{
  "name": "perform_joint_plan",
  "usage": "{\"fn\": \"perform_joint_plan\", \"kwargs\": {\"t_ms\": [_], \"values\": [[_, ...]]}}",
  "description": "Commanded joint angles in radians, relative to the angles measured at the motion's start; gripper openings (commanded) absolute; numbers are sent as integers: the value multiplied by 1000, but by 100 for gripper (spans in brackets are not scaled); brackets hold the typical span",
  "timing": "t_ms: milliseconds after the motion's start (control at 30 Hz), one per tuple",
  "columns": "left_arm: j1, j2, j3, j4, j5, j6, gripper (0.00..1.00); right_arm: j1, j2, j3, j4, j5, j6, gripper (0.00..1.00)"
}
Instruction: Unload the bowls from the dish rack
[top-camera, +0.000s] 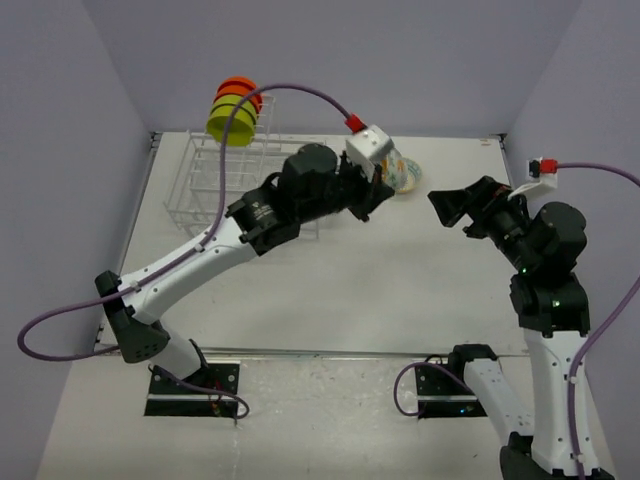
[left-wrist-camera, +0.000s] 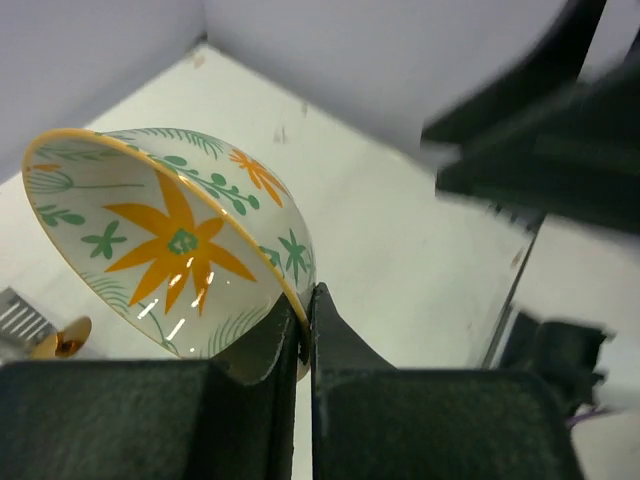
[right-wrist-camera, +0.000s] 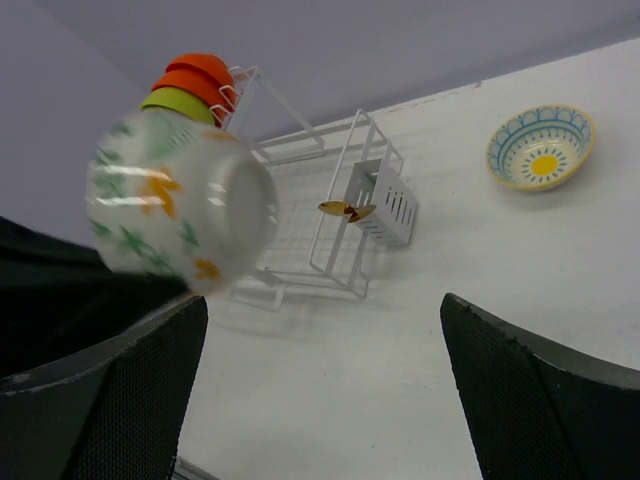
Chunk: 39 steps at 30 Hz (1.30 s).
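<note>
Jaws pinch one floral bowl (left-wrist-camera: 180, 250), with two orange bowls (right-wrist-camera: 197, 72) racked.

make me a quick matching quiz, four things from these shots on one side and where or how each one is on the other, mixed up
Things:
1. flowered bowl
2. green bowl
3. blue and yellow bowl
4. right hand

Place or state:
A. lying on the table
B. open, holding nothing
C. pinched at the rim by the left hand
D. stacked with orange bowls at the top of the rack

Pairs: 1-C, 2-D, 3-A, 4-B
</note>
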Motion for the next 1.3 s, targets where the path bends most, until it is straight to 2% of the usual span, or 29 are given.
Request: {"fn": "perform_joint_plan", "kwargs": {"t_ms": [0,67,133,233,333,500,567,700,733,767,800,867,900,1000,1033,1100,1133,1200,1267], "values": [[-114,33,-55,-209,-195,414,0,0,91,149,-192,94,-140,99],[-202,50,-97,-227,-296,509,0,0,136,183,-257,141,-189,99],[-232,63,-136,-241,-298,539,0,4,155,168,-273,169,-201,99],[-246,61,-177,-238,-211,605,0,63,208,146,-294,143,-233,96],[-255,75,-174,-273,-134,671,0,240,323,172,-375,224,-269,95],[-259,98,-131,-387,26,752,0,362,429,148,-376,238,-286,89],[-259,104,-125,-402,18,760,0,423,467,160,-414,305,-287,81],[-259,118,-120,-422,-20,757,0,457,520,156,-434,361,-280,55],[-259,124,-120,-427,-28,754,0,457,524,154,-435,364,-278,44],[-259,129,-120,-431,-38,754,0,460,523,156,-437,364,-280,38],[-259,132,-120,-436,-43,754,0,460,523,159,-435,387,-277,26],[-259,138,-119,-441,-52,754,0,459,521,160,-432,395,-277,12],[-259,141,-120,-442,-57,754,0,460,523,163,-432,411,-277,0],[-257,143,-117,-436,-69,743,0,459,529,163,-426,410,-284,0],[-257,141,-119,-430,-92,740,13,459,531,159,-416,413,-283,0],[-257,129,-131,-407,-152,714,25,457,526,148,-391,412,-284,0],[-257,106,-151,-384,-158,714,37,456,526,145,-359,395,-281,0],[-256,80,-171,-359,-169,711,99,436,531,143,-328,386,-266,0],[-257,32,-198,-321,-221,678,100,407,532,142,-264,387,-243,0]]}}
